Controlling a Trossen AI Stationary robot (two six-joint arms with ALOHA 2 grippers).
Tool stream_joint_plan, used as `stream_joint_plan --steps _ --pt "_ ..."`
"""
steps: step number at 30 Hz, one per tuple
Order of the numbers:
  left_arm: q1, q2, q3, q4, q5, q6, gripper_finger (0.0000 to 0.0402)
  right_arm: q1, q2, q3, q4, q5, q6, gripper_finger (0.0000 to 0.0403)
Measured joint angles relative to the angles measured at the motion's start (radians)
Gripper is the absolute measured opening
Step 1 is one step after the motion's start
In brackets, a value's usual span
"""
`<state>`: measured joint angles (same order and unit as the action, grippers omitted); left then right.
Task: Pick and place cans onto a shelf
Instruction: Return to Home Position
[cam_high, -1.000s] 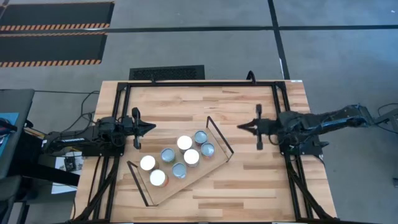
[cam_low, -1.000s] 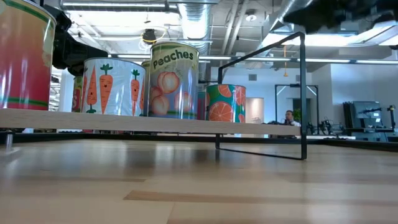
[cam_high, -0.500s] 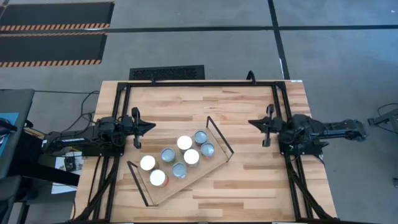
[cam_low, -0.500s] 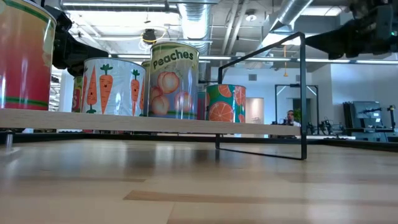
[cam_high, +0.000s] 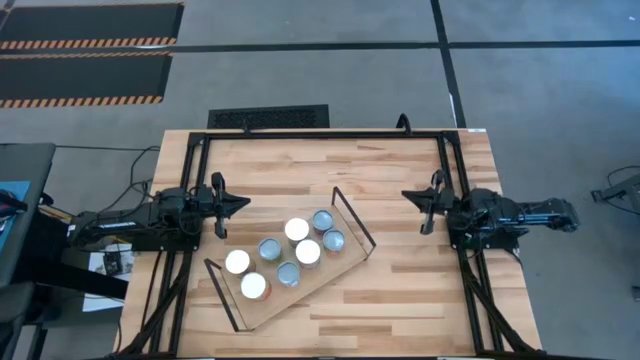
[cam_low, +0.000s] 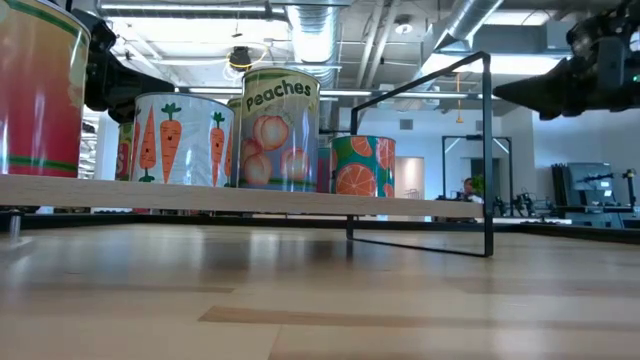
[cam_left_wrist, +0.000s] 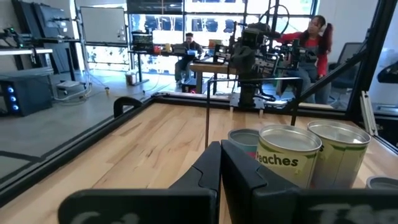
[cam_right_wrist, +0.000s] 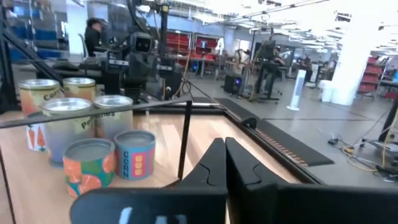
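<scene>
We see the shelf (cam_high: 310, 277) lying at an angle in the middle of the worktop (cam_high: 300, 165), with a black wire frame at each short end. Eight cans (cam_high: 297, 229) stand upright on it, close to each other; some tops are white and others are blue-grey. In the low view we can read a peaches can (cam_low: 280, 130), and beside it are a can with carrots (cam_low: 183, 140) and a smaller one with orange slices (cam_low: 363, 165). The left end effector (cam_high: 246, 203) hovers near the left edge of the worktop, pointing toward the shelf but apart from it. Its fingers (cam_left_wrist: 208, 168) are pressed together and grip nothing. The right end effector (cam_high: 405, 194) is at the right side, also apart from the shelf, and it is closed on nothing as well. In the room beyond the worktop, a person in a red top (cam_left_wrist: 316, 46) stands at a desk.
</scene>
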<state>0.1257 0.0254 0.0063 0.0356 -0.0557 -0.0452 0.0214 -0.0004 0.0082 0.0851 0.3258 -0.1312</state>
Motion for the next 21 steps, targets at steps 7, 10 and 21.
stream_joint_plan --steps 7,10,21 --pt "0.000 -0.002 0.000 -0.003 -0.002 0.010 0.0000 -0.068 0.014 0.000 -0.014 0.002 0.019 0.0008" --pt "0.000 -0.004 0.000 -0.001 -0.002 0.016 0.0000 -0.115 0.013 0.000 -0.030 -0.076 0.015 0.0010" --pt "0.000 -0.007 0.000 -0.008 0.041 0.001 0.0000 -0.428 0.014 -0.002 -0.065 -0.362 0.077 0.0003"
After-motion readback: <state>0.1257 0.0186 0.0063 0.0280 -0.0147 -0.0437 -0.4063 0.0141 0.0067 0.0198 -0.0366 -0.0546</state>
